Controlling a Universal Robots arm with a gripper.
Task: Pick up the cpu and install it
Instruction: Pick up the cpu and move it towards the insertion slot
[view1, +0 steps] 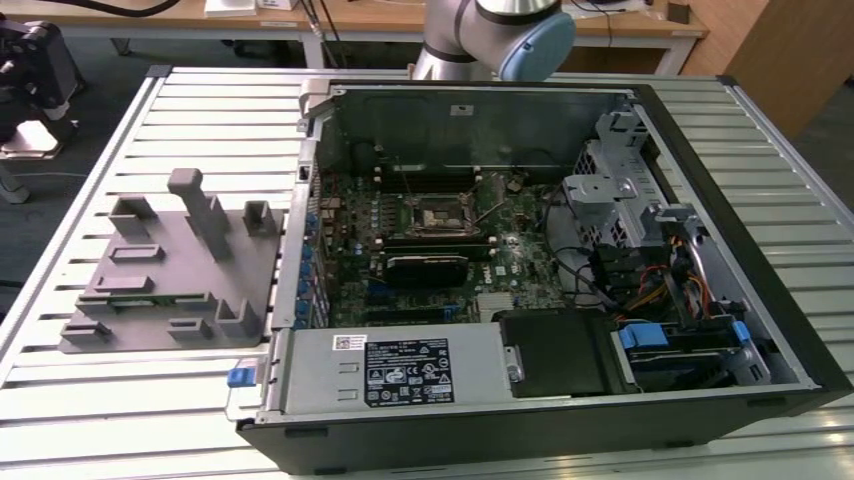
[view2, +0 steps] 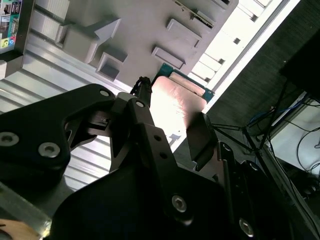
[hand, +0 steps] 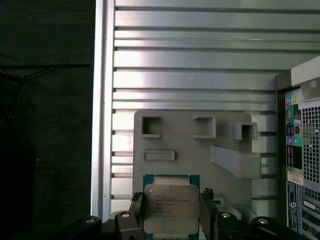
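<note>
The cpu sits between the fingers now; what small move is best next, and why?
Probably carry the cpu sideways toward the computer case, keeping height. In both wrist views the fingers clamp it on two sides, with the gray fixture far beneath it, so the lift looks done. The socket sits on the motherboard inside that case.

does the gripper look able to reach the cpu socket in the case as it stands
Probably yes: the case lies open on top and nothing seems to cover the socket; the gripper holds the cpu.
</note>
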